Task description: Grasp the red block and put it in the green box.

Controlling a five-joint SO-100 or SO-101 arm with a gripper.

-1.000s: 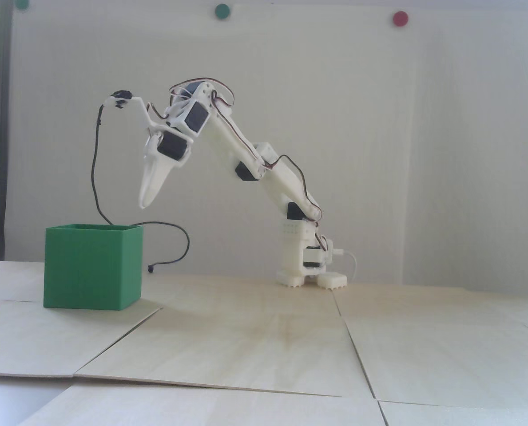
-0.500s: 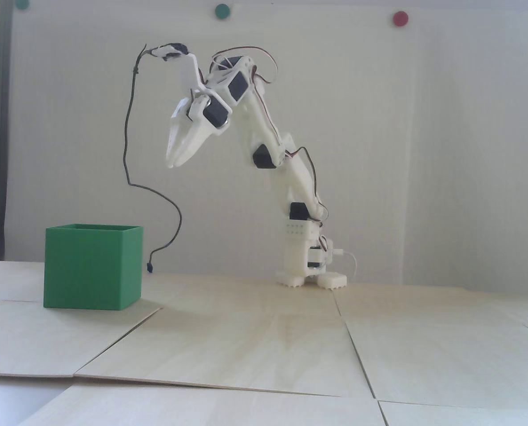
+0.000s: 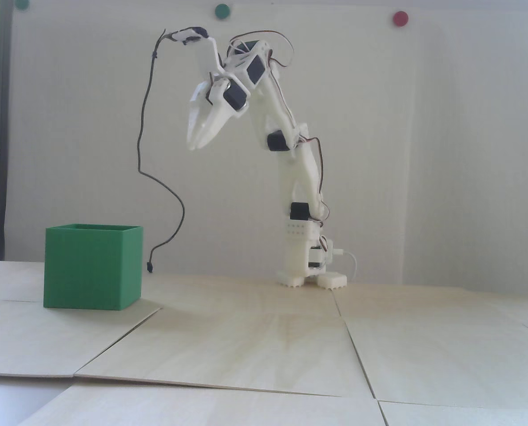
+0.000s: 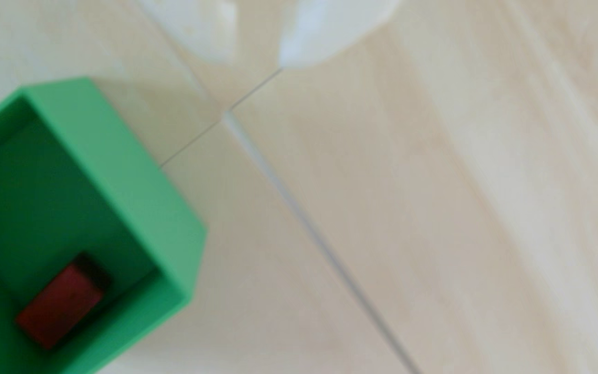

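Table: From my remote station I see a pale wooden table top made of flat panels point(image 3: 264, 337) with thin seams between them. The wrist view point(image 4: 434, 215) shows the same light panels from above, blurred.

Arm: The white plastic robot arm point(image 3: 299, 177) stands on its base at the back of the table in the fixed view, bent at the top like a hook. The wrist view does not show it.

Box: The large plain green open-topped box point(image 3: 93, 266) sits on the table at the left of the fixed view, well apart from the arm's base. This view gives me only its outer walls. The wrist view looks down into the box point(image 4: 128, 172) at the lower left of that picture.

Cable: A thin black cable point(image 3: 157, 177) hangs from the top of the arm and ends just beside the box's right side. I see it only in the fixed view.

Gripper: The white two-finger gripper point(image 3: 194, 146) points down, high above the table and to the right of the box. In the wrist view the gripper point(image 4: 254, 61) enters from the top edge; its two tips are a little apart and hold nothing.

Block: The small matte red rectangular block point(image 4: 60, 305) lies on the floor of the box, near a corner. Only the wrist view shows it; in the fixed view the box walls hide it.
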